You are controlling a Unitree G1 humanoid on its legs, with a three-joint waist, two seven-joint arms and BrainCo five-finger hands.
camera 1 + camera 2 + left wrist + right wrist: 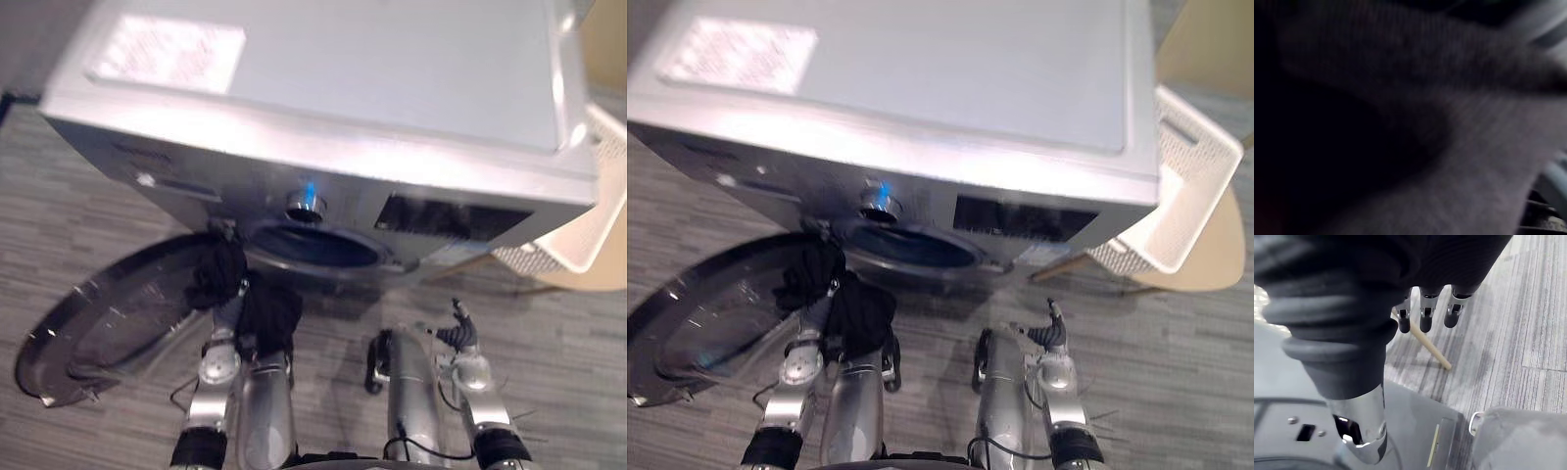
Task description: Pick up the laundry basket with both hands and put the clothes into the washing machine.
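Left hand: the left hand (227, 311) is raised in front of the washing machine (343, 88). It is wrapped in a black garment (217, 269), so whether its fingers are curled or straight cannot be told.
Black garment: it is bunched over and around the left hand. One lump sits just past the hand towards the machine and another hangs on the near side. In the left wrist view the dark cloth (1400, 122) lies right against the camera.
Drum opening: the drum opening (313, 245) is just beyond the left hand and slightly to its right. The upper lump of the garment reaches its rim, at the hinge side.
Door: the round door (108, 313) is swung wide open to the left of the left hand and lies low over the floor (78, 215).
Right hand: the right hand (1425, 308) hangs low, well to the right of the left hand and short of the machine's front. Its fingers are straight and loosely apart, and they hold nothing.
Laundry basket: the white perforated laundry basket (1181, 186) stands well beyond the right hand, past the machine's right corner. It rests on a beige surface (1210, 259) and neither hand touches it.
Floor: grey striped carpet lies under both hands, and a pale wooden leg (1432, 350) stands on it just past the right hand's fingertips.
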